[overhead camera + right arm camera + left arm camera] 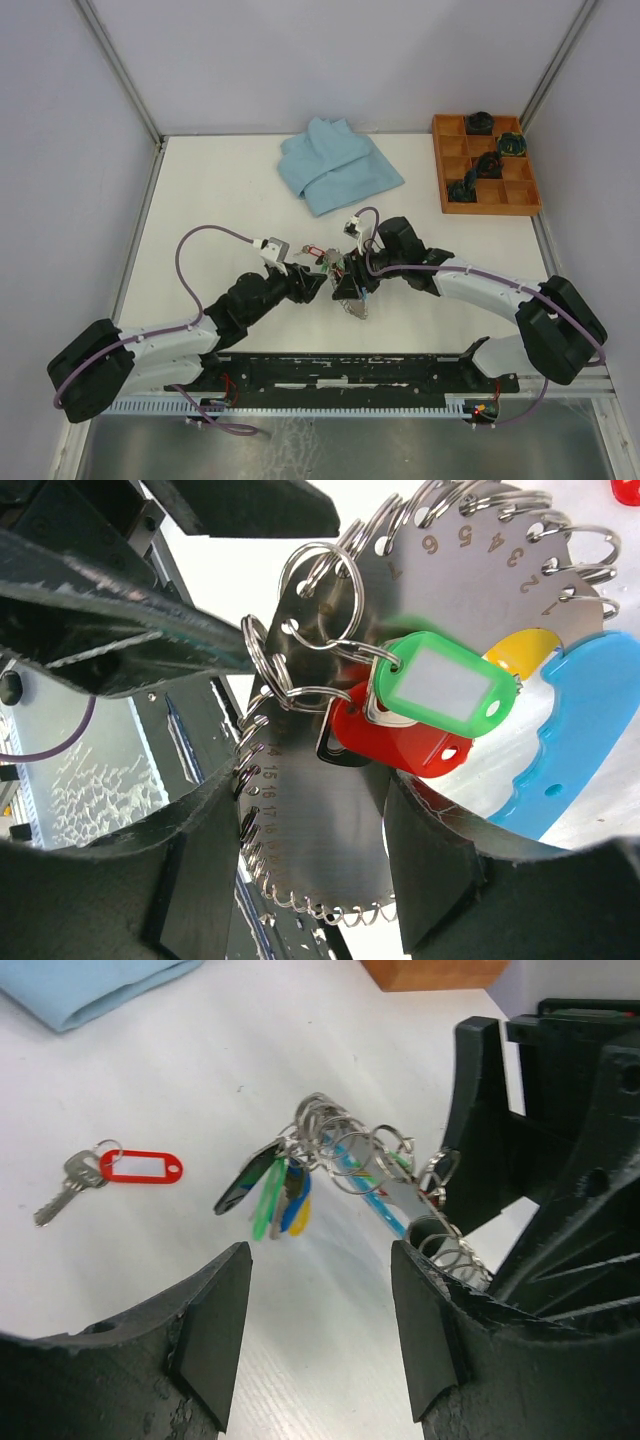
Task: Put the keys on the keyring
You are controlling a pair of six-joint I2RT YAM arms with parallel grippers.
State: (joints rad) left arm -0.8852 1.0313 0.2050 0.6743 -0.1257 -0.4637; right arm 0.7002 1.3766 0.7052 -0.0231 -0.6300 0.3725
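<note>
Though partly open, left pincer (320, 1260) near keyring (400, 1198).

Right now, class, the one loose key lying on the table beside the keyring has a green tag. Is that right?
Not quite: the loose key lying on the table beside the keyring has a red tag, not green. The left wrist view shows it.
</note>
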